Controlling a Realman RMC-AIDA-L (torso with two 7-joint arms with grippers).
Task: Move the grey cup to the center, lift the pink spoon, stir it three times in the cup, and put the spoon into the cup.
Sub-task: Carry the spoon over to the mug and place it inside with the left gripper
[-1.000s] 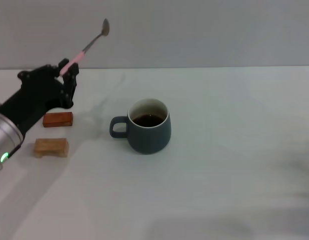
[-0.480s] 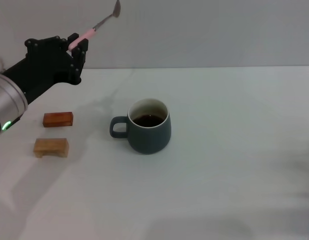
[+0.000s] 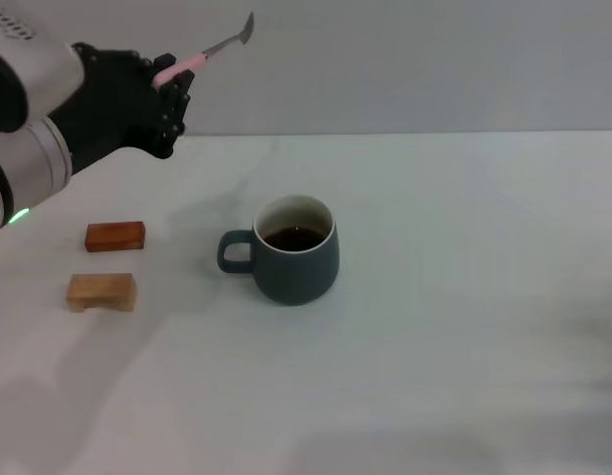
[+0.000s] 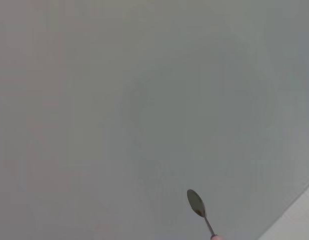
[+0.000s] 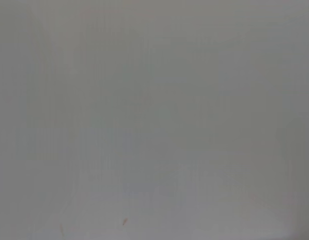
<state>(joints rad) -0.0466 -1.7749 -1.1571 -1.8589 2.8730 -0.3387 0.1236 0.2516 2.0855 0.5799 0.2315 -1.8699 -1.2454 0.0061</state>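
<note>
head view: the left gripper (image 3: 170,81) is raised high at the worktop's far left, its fingers closed on the pink spoon (image 3: 202,55) by the handle.
spoon axis: it slants up and to the right, bowl uppermost and pointing away from the worktop.
grey cup (image 3: 291,249): stands near the worktop's (image 3: 464,297) centre, handle to the left, dark liquid inside.
key relation: the cup lies below and to the right of the fingers, so the spoon's bowl likely must tip downward to enter.
right gripper: not seen.
bystanders: two wooden blocks (image 3: 114,237) at left.
</note>
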